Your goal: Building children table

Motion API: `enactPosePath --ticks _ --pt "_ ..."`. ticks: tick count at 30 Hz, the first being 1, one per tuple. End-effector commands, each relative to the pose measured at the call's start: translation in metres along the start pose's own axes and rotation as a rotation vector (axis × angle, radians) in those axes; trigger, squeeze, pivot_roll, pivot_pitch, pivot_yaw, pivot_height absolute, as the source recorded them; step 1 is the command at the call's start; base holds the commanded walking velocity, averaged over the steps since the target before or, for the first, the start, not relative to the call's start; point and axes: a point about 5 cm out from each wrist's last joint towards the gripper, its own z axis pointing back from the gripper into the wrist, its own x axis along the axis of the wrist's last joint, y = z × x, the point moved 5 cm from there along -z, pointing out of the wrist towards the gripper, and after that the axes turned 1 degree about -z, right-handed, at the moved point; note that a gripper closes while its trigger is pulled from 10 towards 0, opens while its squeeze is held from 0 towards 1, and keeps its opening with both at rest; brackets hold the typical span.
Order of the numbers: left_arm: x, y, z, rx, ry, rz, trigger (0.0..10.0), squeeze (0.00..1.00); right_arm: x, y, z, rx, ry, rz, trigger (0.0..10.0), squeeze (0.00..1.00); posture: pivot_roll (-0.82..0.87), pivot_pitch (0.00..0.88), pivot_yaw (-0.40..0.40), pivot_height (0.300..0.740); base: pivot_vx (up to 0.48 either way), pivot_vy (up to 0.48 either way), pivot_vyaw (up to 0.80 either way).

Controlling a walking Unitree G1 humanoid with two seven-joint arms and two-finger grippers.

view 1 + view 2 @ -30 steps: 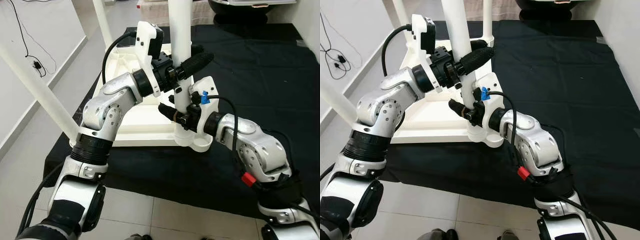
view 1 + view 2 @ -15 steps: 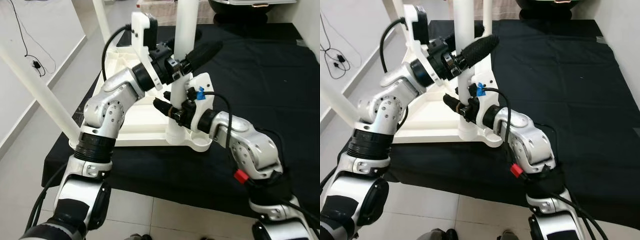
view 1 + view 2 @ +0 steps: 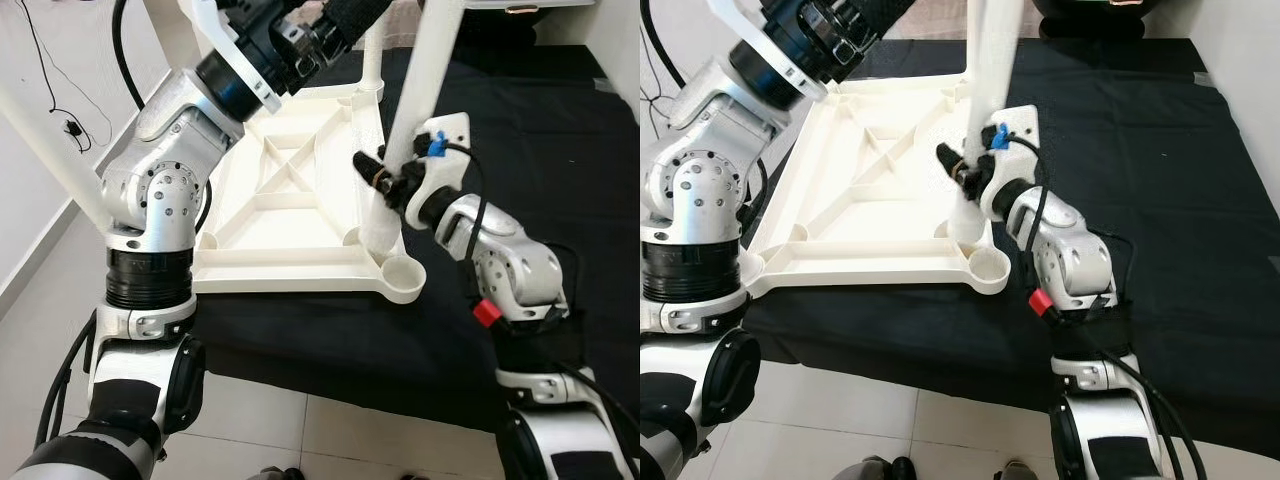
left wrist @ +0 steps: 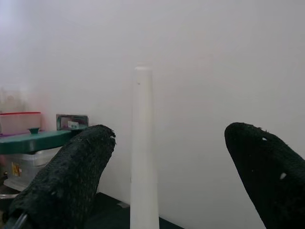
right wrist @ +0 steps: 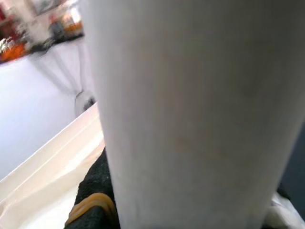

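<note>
The upturned white plastic tabletop looks light and stiff; the smooth tapered white leg seems slippery, best held low; right gripper clamps it there; left gripper gapes wide.

Left tool spread wide, black fingers apart, white table leg upright between them, untouched; green-lidded container beyond.
</note>
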Motion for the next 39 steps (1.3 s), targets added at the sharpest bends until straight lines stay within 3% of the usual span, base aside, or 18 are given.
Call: enactPosePath --ticks 1,2,3,4,5,6,7,8,9,11,14,16,19,22,24,27,32,39 --pt "-0.001 -0.004 0.005 0.002 0.013 0.014 10.0 1.0 0.018 -0.01 -0.001 -0.055 -0.083 -0.01 0.0 0.0 -0.06 0.176 0.055 0.74 0.0 0.0 0.0" --pt "-0.021 -0.009 0.014 0.023 0.068 0.048 10.0 1.0 0.032 -0.018 -0.002 -0.076 -0.139 -0.023 0.0 0.0 -0.06 0.185 0.053 0.74 0.0 0.0 0.0" --pt "-0.021 -0.009 0.014 0.023 0.068 0.048 10.0 1.0 0.032 -0.018 -0.002 -0.076 -0.139 -0.023 0.0 0.0 -0.06 0.185 0.053 0.74 0.0 0.0 0.0" --pt "-0.041 -0.015 0.023 0.033 0.129 0.06 10.0 1.0 0.041 -0.019 -0.001 -0.06 -0.177 -0.031 4.6 0.0 -0.05 0.196 0.054 0.74 0.0 0.0 0.0" --pt "-0.041 -0.015 0.023 0.033 0.129 0.06 10.0 1.0 0.041 -0.019 -0.001 -0.06 -0.177 -0.031 4.6 0.0 -0.05 0.196 0.054 0.74 0.0 0.0 0.0" --pt "-0.057 -0.02 0.033 0.034 0.188 0.06 10.0 1.0 0.046 -0.017 -0.001 -0.033 -0.193 -0.037 10.0 0.0 -0.05 0.196 0.054 0.74 0.0 0.0 0.0" --pt "-0.085 -0.03 0.056 0.044 0.291 0.065 10.0 0.0 0.051 -0.014 0.0 0.011 -0.202 -0.041 10.0 0.0 -0.04 0.219 0.054 0.74 0.0 0.0 0.0" --pt "-0.107 -0.039 0.077 0.054 0.38 0.075 10.0 0.0 0.055 -0.012 0.001 0.037 -0.216 -0.037 10.0 0.0 -0.04 0.222 0.054 0.74 0.0 0.0 0.0" --pt "-0.107 -0.039 0.077 0.054 0.38 0.075 10.0 0.0 0.055 -0.012 0.001 0.037 -0.216 -0.037 10.0 0.0 -0.04 0.222 0.054 0.74 0.0 0.0 0.0" --pt "-0.123 -0.049 0.095 0.059 0.454 0.084 10.0 0.0 0.057 -0.013 0.003 0.047 -0.231 -0.031 10.0 0.0 -0.03 0.235 0.052 0.74 0.0 0.0 0.0" --pt "-0.16 -0.074 0.158 0.116 0.666 0.104 10.0 0.0 0.052 0.004 0.007 0.226 -0.21 0.026 10.0 0.0 -0.01 0.261 0.058 0.74 0.0 0.0 0.0" --pt "-0.16 -0.074 0.158 0.116 0.666 0.104 10.0 0.0 0.052 0.004 0.007 0.226 -0.21 0.026 10.0 0.0 -0.01 0.261 0.058 0.74 0.0 0.0 0.0" --pt "-0.172 -0.094 0.204 0.217 0.786 0.135 10.0 0.0 0.05 0.032 0.019 0.524 -0.225 0.071 10.0 0.0 0.01 0.281 0.065 0.74 0.0 0.0 0.0" --pt "-0.172 -0.101 0.211 0.222 0.806 0.135 10.0 0.0 0.049 0.039 0.024 0.601 -0.229 0.095 10.0 0.0 0.01 0.282 0.064 0.74 0.0 0.0 0.0" --pt "-0.17 -0.112 0.226 0.239 0.845 0.095 10.0 0.0 0.044 0.053 0.039 0.802 -0.188 0.118 10.0 0.0 0.03 0.292 0.06 0.74 0.0 0.0 0.0" --pt "-0.163 -0.115 0.236 0.27 0.863 0.022 10.0 0.0 0.037 0.056 0.051 0.947 -0.127 0.138 10.0 0.0 0.04 0.298 0.056 0.74 0.0 0.0 0.0" --pt "-0.158 -0.126 0.241 0.246 0.873 -0.06 10.0 0.0 0.033 0.055 0.063 1.092 -0.049 0.136 10.0 0.0 0.04 0.311 0.053 0.74 0.0 0.0 0.0" --pt "-0.153 -0.127 0.239 0.19 0.876 -0.283 10.0 0.0 0.013 0.054 0.078 1.261 0.136 0.197 10.0 0.0 0.03 0.327 0.055 0.74 0.0 0.0 0.0"
